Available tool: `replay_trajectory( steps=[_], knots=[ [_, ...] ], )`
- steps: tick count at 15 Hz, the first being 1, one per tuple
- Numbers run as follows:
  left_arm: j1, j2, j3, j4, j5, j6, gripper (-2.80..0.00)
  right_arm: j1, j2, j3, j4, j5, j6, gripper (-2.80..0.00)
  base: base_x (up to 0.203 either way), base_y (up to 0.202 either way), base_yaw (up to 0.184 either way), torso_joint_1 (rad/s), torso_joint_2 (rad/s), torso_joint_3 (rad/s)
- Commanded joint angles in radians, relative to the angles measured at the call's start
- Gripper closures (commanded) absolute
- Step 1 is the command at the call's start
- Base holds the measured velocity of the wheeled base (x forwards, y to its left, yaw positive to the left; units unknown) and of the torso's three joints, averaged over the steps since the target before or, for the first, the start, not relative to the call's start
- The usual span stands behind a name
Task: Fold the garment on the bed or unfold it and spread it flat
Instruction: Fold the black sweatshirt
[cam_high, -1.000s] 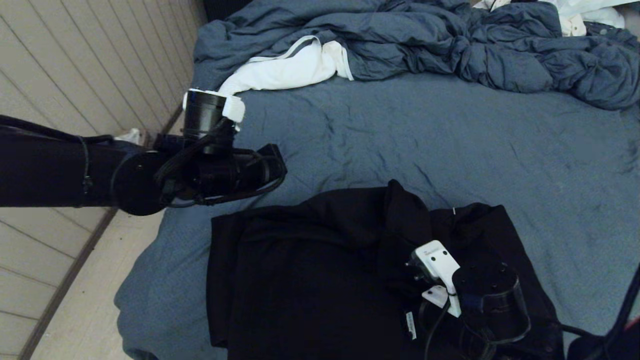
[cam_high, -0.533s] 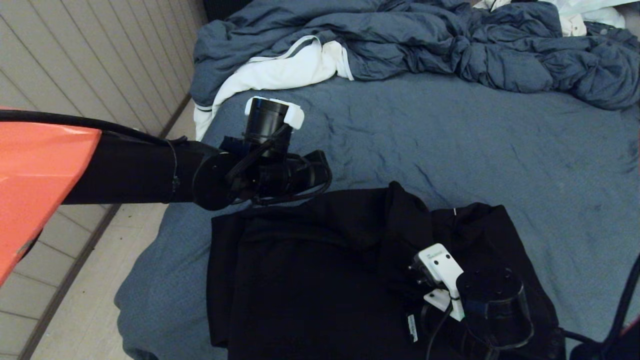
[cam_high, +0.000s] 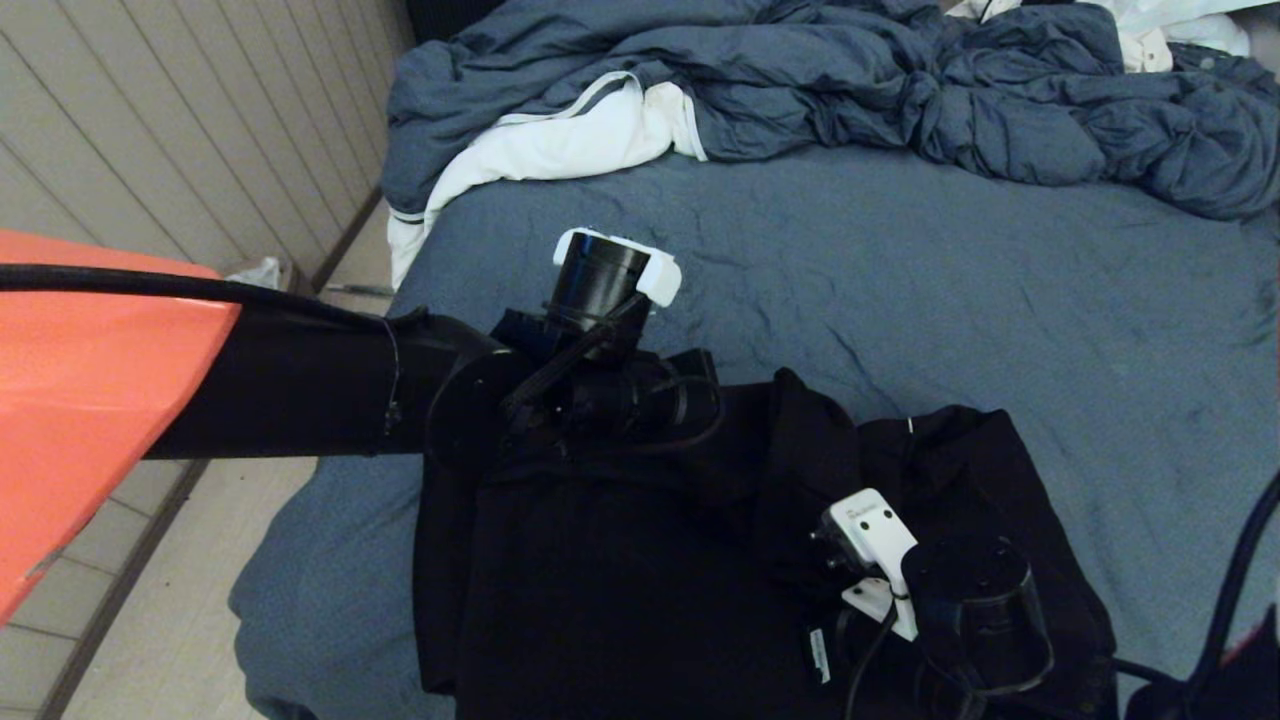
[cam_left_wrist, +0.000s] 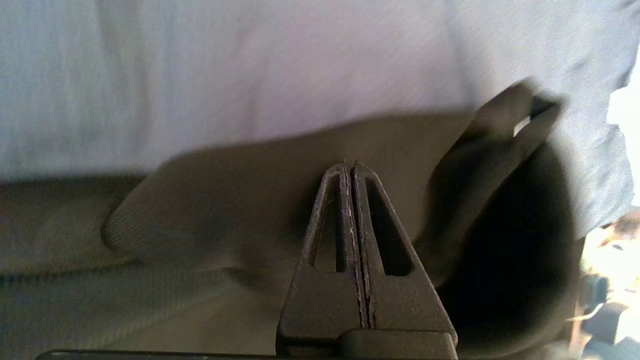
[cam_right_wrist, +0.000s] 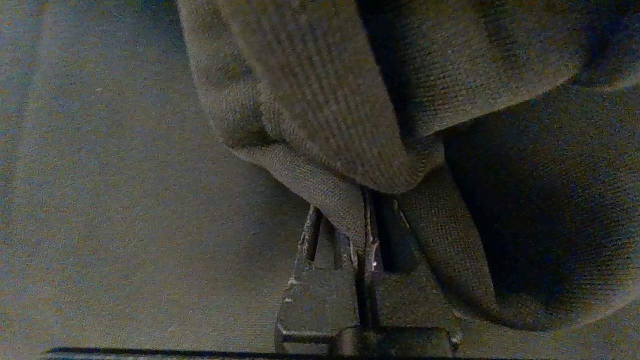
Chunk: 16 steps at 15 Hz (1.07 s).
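The garment (cam_high: 620, 580), a black hoodie, lies folded on the near part of the bed (cam_high: 900, 280). My left gripper (cam_left_wrist: 350, 167) is shut with nothing between its fingers. It hovers over the hoodie's far edge, near the blue-grey sheet, and in the head view it is a dark shape (cam_high: 700, 400) at the end of the arm reaching in from the left. My right gripper (cam_right_wrist: 363, 210) is shut on a fold of the hoodie's fabric (cam_right_wrist: 320, 190) at the hoodie's right side. In the head view its fingers are hidden under its white wrist mount (cam_high: 870, 530).
A crumpled blue-grey duvet (cam_high: 850, 80) fills the far end of the bed, with a white cloth (cam_high: 570, 140) hanging over the far left corner. The bed's left edge drops to the floor (cam_high: 150, 620) beside a panelled wall (cam_high: 150, 120).
My left arm has swung right and nearer, from beside the bed's left edge to above the hoodie's far edge. The right gripper has stayed almost still, holding the fabric.
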Motion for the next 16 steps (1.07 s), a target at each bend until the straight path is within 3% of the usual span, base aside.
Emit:
replay_trajectory(
  steps=[1, 6, 16],
  knots=[
    [-0.008, 0.003, 0.044, -0.004, -0.001, -0.005, 0.0, -0.009, -0.007, -0.002, -0.006, -0.003, -0.002, 0.0, 0.0, 0.0, 0.0, 0.0, 0.0, 0.0],
    [-0.008, 0.026, 0.176, -0.123, -0.01, -0.007, 0.0, -0.02, -0.086, -0.006, 0.006, -0.008, -0.015, 0.0, 0.0, 0.0, 0.0, 0.0, 0.0, 0.0],
    [-0.008, -0.036, 0.347, -0.226, 0.003, -0.002, 0.0, -0.063, -0.195, -0.052, 0.089, -0.009, -0.028, 0.0, 0.0, 0.0, 0.0, 0.0, 0.0, 0.0]
  ],
)
